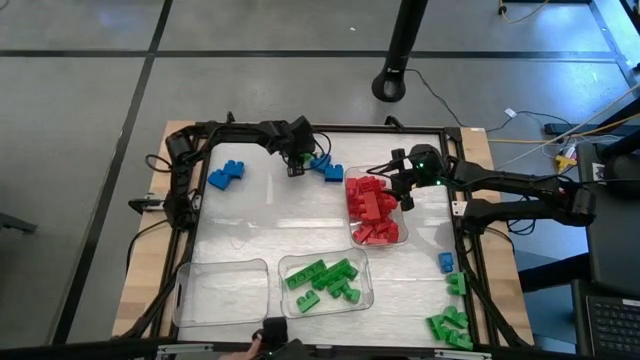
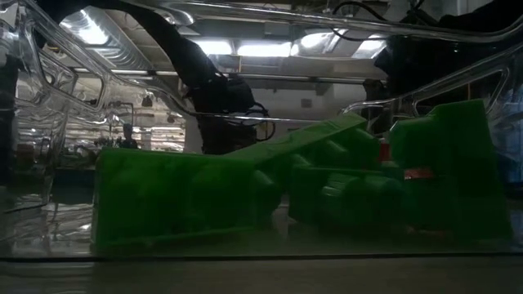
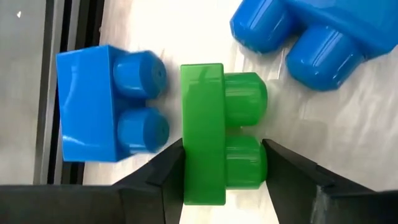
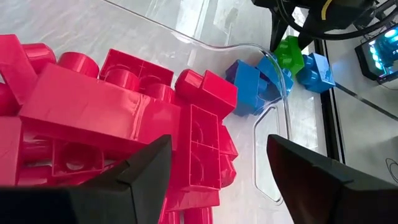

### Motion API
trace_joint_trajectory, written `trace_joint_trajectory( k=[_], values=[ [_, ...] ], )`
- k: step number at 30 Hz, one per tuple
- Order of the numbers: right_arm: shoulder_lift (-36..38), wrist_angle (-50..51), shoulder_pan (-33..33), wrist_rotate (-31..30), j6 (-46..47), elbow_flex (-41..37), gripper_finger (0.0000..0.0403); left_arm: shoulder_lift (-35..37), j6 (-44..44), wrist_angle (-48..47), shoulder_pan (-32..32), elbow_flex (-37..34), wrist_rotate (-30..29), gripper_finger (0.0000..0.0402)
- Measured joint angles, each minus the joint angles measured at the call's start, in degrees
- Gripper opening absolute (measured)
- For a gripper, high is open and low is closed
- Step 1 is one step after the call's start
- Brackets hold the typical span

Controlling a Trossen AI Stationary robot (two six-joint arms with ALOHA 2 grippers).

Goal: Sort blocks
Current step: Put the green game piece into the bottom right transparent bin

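Observation:
My left gripper [image 1: 296, 166] is at the table's far side, shut on a small green block [image 3: 214, 134] that sits among loose blue blocks [image 3: 109, 102], [image 3: 317, 37]. The right wrist view shows that green block [image 4: 289, 53] under the left arm's fingers. My right gripper [image 1: 405, 190] hangs open and holds nothing above the red blocks [image 4: 112, 118], which are piled in a clear tray [image 4: 273, 112]. More green blocks [image 1: 325, 280] lie in a second tray; the low view shows those green blocks [image 2: 245, 196] up close. My left gripper pinches the green block between its two fingers [image 3: 165, 168], one on the flat base side [image 3: 186, 155] and one against a stud [image 3: 252, 162]. It comes from above, pointing down. Whether the block is lifted clear of the table I cannot tell.
A third clear tray [image 1: 222, 292] at the near left holds no blocks. Loose blue blocks [image 1: 227, 175] lie far left. One blue block [image 1: 445, 262] and several green blocks [image 1: 450, 325] lie by the right edge. A black frame [image 1: 190, 215] rims the table.

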State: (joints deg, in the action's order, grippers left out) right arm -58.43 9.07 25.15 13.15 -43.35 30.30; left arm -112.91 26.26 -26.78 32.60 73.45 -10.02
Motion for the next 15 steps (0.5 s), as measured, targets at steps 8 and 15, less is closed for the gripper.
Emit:
trace_joint_trajectory(
  k=[8,15],
  values=[
    [0.00,0.01,0.00,0.00,-0.01,0.00,0.0262,4.89,-3.40,-1.82,-0.64,-0.04,-0.92,0.0174],
    [0.00,-0.01,-0.01,0.00,-0.01,0.00,0.0262,13.79,-8.02,-2.50,-4.67,-0.04,-1.05,0.0175]
  ],
)
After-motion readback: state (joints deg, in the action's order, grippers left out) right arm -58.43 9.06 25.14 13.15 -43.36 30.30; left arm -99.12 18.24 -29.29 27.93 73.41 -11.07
